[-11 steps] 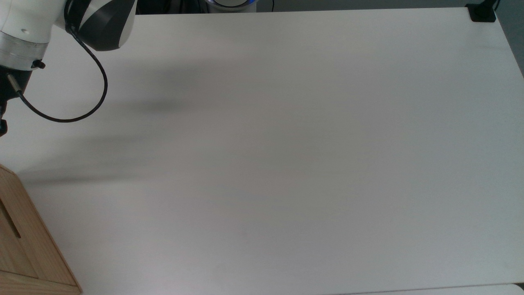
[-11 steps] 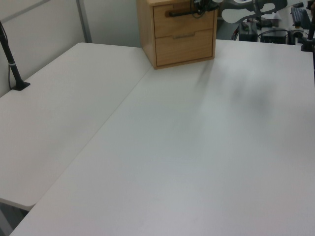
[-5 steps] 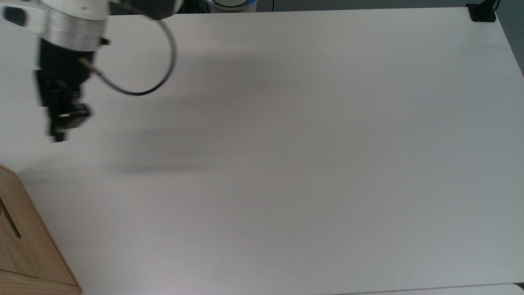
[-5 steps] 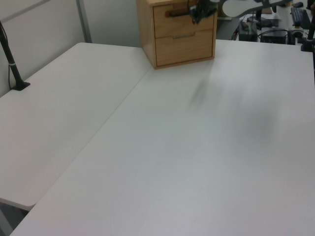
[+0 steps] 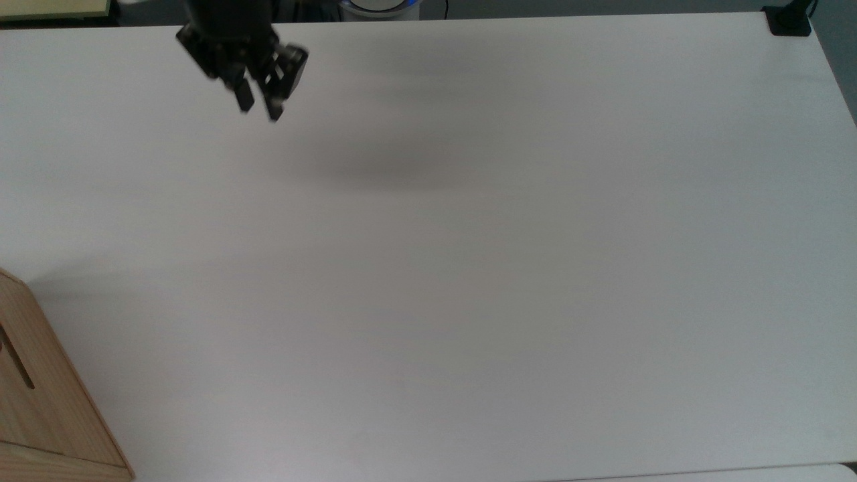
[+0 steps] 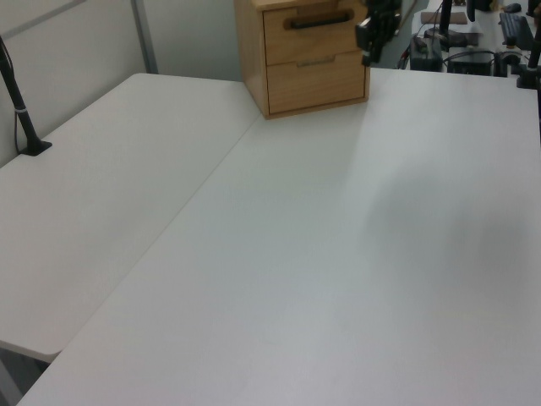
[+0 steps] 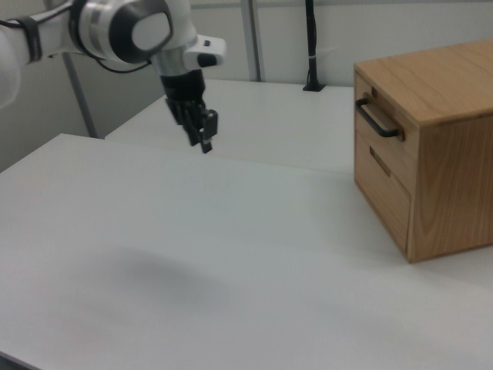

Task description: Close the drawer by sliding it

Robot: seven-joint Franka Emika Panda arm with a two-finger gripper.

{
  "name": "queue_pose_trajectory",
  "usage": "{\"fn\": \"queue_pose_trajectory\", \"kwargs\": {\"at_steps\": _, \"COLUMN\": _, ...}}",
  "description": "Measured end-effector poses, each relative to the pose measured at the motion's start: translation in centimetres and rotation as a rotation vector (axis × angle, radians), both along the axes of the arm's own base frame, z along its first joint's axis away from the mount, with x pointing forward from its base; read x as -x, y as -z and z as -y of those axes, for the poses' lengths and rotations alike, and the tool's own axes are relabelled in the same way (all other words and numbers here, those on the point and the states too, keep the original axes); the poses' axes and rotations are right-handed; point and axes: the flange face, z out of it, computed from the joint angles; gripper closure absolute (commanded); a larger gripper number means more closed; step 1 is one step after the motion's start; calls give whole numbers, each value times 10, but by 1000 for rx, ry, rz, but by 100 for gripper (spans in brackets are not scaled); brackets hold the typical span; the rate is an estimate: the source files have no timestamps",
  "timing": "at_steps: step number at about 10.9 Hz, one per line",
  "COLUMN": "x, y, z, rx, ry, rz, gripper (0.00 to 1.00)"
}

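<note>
Fingers of the gripper stand a narrow gap apart w/ nothing between them, pointing down over the white table, clear of its surface. In the top view the gripper hangs near the far edge, toward the top view's left, w/ a soft shadow on the table to its right. In the right view the gripper sits below the arm's white wrist, well apart from the wooden cabinet at the right view's right. The drawer is the upper one in the cabinet front, its face level w/ the cabinet front (no gap visible from this side), black bar handle sticking out. A lower drawer front w/ a thin slot sits below it. In the left view the cabinet stands at the table's far end, drawer on top, handle across its front, and the gripper shows just beside the cabinet's right edge. A black post stands on the left view's left
</note>
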Motion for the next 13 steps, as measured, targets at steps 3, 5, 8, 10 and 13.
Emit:
{"fn": "queue_pose_trajectory", "kwargs": {"at_steps": 3, "x": 21, "y": -3, "z": -24, "rx": 17, "ry": -142, "rz": -102, "gripper": 0}}
{"fn": "queue_pose_trajectory", "kwargs": {"at_steps": 5, "x": 24, "y": -5, "z": -22, "rx": 31, "ry": -168, "rz": -103, "gripper": 0}}
{"fn": "queue_pose_trajectory", "kwargs": {"at_steps": 8, "x": 25, "y": 2, "z": -21, "rx": 34, "ry": -169, "rz": -117, "gripper": 0}}
{"fn": "queue_pose_trajectory", "kwargs": {"at_steps": 10, "x": 25, "y": 3, "z": -21, "rx": 35, "ry": -170, "rz": -119, "gripper": 0}}
{"fn": "queue_pose_trajectory", "kwargs": {"at_steps": 13, "x": 25, "y": 3, "z": -21, "rx": 35, "ry": -170, "rz": -120, "gripper": 0}}
